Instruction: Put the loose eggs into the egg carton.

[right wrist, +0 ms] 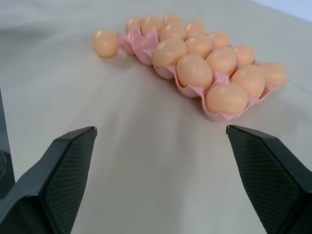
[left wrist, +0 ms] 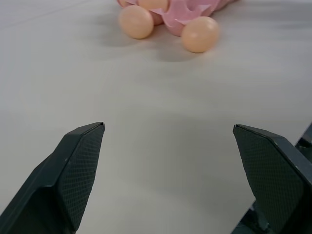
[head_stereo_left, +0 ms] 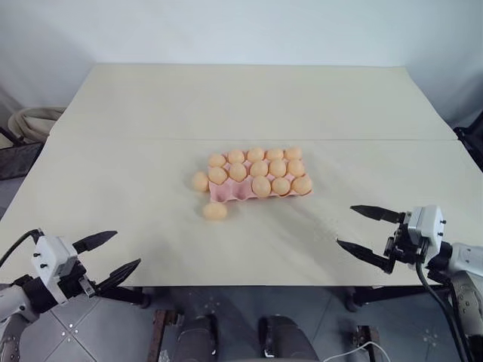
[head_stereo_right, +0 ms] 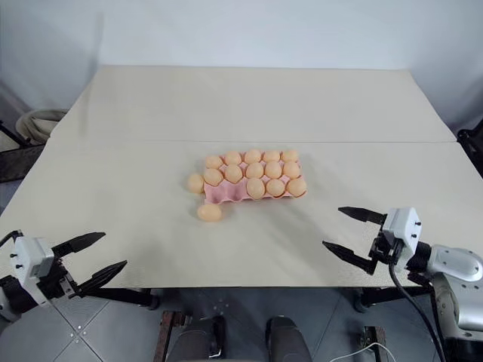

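The pink egg carton (head_stereo_left: 226, 194) lies in the middle of the table with several pale orange eggs in its cups; its near left corner is bare pink. One loose egg (head_stereo_left: 200, 181) rests against the carton's left end. A second loose egg (head_stereo_left: 214, 211) lies on the table just in front of that corner. My left gripper (head_stereo_left: 125, 250) hovers open at the table's near left edge, far from the eggs. My right gripper (head_stereo_left: 346, 226) is open over the near right of the table. The left wrist view has both loose eggs (left wrist: 200, 34) beyond the left gripper (left wrist: 168, 126), whose fingers stand wide apart.
The cream table (head_stereo_left: 241, 105) has a seam running across it behind the carton. A coiled pale hose (head_stereo_left: 32, 121) lies on the floor off the far left, and dark gear (head_stereo_left: 472, 140) sits off the right edge. Bare tabletop surrounds the carton.
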